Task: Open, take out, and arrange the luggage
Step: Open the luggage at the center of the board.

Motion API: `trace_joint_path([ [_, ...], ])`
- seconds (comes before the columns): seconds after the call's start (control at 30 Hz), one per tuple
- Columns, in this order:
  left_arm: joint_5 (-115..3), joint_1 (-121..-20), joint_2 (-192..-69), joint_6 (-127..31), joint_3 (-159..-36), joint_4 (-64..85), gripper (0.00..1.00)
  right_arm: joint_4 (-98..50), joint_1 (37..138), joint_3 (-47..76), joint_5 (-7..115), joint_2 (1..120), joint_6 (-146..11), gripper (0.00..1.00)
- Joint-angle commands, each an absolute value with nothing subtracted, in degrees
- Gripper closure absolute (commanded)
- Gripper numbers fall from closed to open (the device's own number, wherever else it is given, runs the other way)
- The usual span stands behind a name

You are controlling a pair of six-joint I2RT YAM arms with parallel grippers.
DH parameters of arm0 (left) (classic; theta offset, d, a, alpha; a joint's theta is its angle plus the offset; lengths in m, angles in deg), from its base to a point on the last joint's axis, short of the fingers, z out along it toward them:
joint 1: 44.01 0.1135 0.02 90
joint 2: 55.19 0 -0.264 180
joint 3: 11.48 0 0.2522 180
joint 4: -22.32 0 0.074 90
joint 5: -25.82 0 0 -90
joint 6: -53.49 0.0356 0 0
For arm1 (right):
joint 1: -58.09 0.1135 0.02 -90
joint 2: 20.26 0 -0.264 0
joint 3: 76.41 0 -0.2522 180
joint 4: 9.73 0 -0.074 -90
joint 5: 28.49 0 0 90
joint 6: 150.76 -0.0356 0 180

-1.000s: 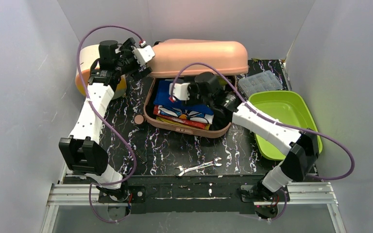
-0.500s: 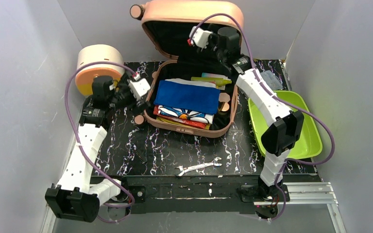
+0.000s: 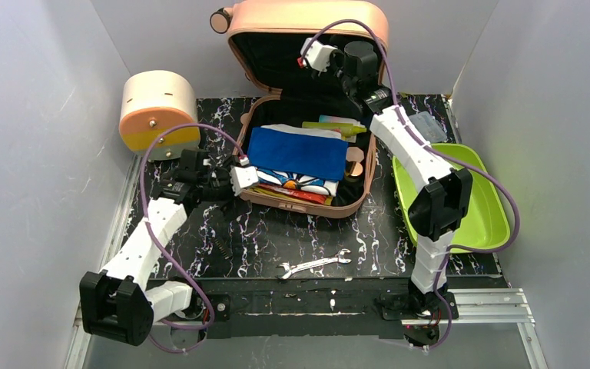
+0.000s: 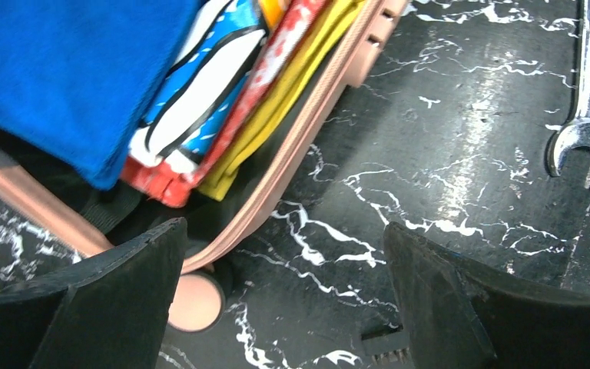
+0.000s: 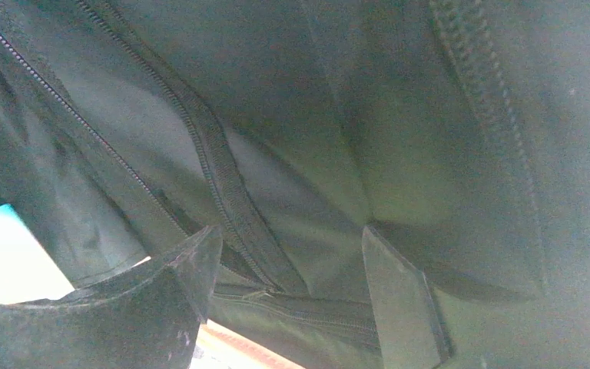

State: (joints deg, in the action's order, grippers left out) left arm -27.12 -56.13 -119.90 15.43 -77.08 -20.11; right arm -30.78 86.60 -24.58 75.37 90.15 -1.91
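the left gripper [image 3: 247, 177], fingers wide open and empty, is nearer: the clothes [image 3: 299, 156] in the luggage [image 3: 301, 206] lie just ahead of it. the right gripper [image 5: 292, 234], parted and empty, faces the lid lining [image 5: 315, 115].

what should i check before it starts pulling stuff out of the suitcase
1. suitcase open, lid upright: ok
2. left gripper open and empty, at the suitcase's near corner: ok
3. right gripper open, holding nothing: ok
4. right gripper clear of the lining inside the lid: cannot tell
5. blue cloth on top of the pile, uncovered: ok
6. green tray shows bare room: ok
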Motion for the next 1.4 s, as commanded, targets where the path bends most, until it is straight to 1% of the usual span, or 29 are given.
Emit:
trace_joint_path([
  [0.0, -28.4, -60.1, -121.1, 16.7, -74.5, -18.8, 0.02, -24.1, 84.5, -28.0, 80.8, 93.0, -0.6, 0.24],
  [0.2, -30.0, -62.8, -122.8, 16.1, -73.4, -17.7, 0.02, -19.1, 81.3, -33.0, 83.5, 98.0, 0.3, 0.22],
  [0.4, -30.9, -63.4, -123.9, 15.5, -73.6, -16.8, 0.02, -15.1, 79.5, -34.6, 83.9, 102.3, 0.6, 0.21],
  [0.6, -33.5, -63.6, -126.6, 13.7, -73.2, -13.6, 0.02, -14.2, 79.6, -29.8, 81.0, 98.7, -2.9, 0.2],
  [0.73, -35.9, -64.2, -128.6, 11.6, -73.6, -11.2, 0.04, -18.4, 79.6, -26.3, 78.5, 93.9, -7.3, 0.2],
  [0.87, -37.3, -64.3, -128.4, 8.3, -73.4, -8.9, 0.08, -25.8, 79.6, -16.4, 73.4, 84.5, -14.4, 0.18],
  [0.9, -37.2, -64.3, -127.9, 7.9, -73.1, -8.7, 0.1, -27.7, 79.6, -13.2, 71.8, 81.4, -17.3, 0.18],
  [1.0, -37.4, -64.6, -126.8, 6.5, -72.5, -8.0, 0.25, -31.0, 79.6, -2.4, 68.2, 72.1, -23.9, 0.17],
  [1.07, -37.3, -65.0, -126.5, 6.4, -72.0, -7.9, 0.28, -32.0, 79.6, 4.9, 67.2, 65.5, -27.7, 0.17],
  [1.2, -39.2, -66.8, -126.1, 6.4, -71.5, -7.2, 0.34, -34.3, 79.6, 17.6, 66.4, 56.0, -32.1, 0.17],
  [1.27, -39.6, -67.2, -125.7, 5.2, -72.0, -7.2, 0.33, -34.3, 79.6, 23.2, 67.1, 53.7, -32.9, 0.17],
  [1.3, -39.4, -67.1, -125.4, 4.4, -72.7, -7.3, 0.3, -34.4, 79.6, 25.7, 68.0, 53.1, -33.3, 0.16],
  [1.33, -39.0, -67.1, -124.5, 3.8, -73.2, -7.6, 0.24, -34.7, 79.5, 27.6, 68.9, 52.7, -33.8, 0.16],
  [1.37, -38.2, -67.1, -123.6, 3.6, -73.6, -8.2, 0.15, -35.1, 79.5, 29.6, 69.8, 52.5, -34.4, 0.15],
])
